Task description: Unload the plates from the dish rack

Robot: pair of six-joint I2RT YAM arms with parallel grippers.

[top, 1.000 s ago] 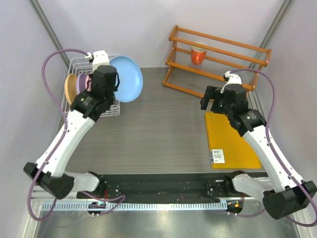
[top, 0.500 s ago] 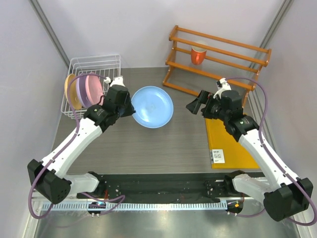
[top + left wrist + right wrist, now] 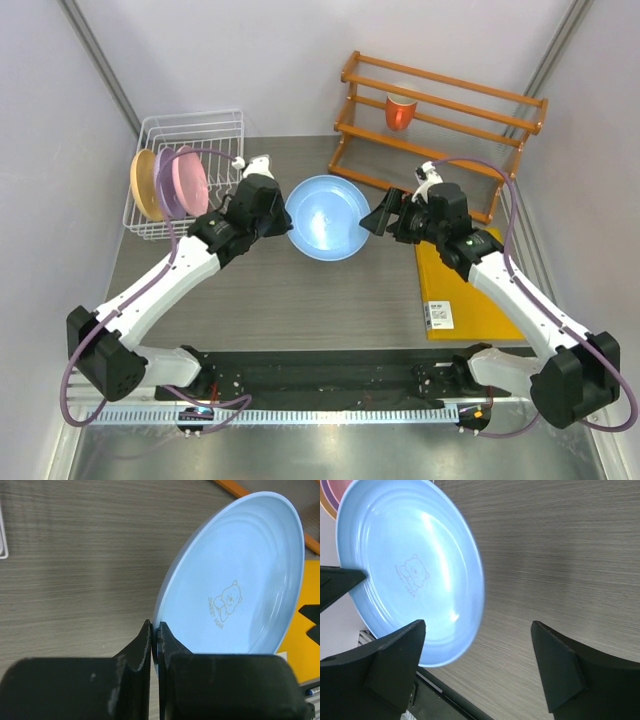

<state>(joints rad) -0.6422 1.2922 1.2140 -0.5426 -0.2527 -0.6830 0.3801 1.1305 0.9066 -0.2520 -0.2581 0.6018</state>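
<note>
The light blue round plastic plate hangs in the air well to the right of the white wire-grid dish rack, outside the rack and above the grey wood-grain table, tilted so that its hollow face with a small bear print turns up and toward the right arm. The left gripper has its jaws pressed shut on the plate's rim on the side nearest the rack, the thin edge pinched between the two pads in the left wrist view. The left arm stretches out from its base, gripper raised high above the table beside the rack's right end. The right gripper faces the plate's opposite rim, the side farthest from the rack, with its jaws spread wide and holding nothing. From the right wrist view I cannot tell whether that rim already sits between the fingers or only just ahead of them. The right arm reaches toward the rack with its wrist turned sideways, above the flat yellow board that lies far to the right of the rack. Such a plate should be light and stiff, not fragile, but its glossy surface looks slippery, and a single pinch at the rim may let it pivot, so a second hold belongs squarely on the far rim, deep enough to cover the lip. The pink plate, lilac plate and orange-yellow plate stand on edge inside the rack.
</note>
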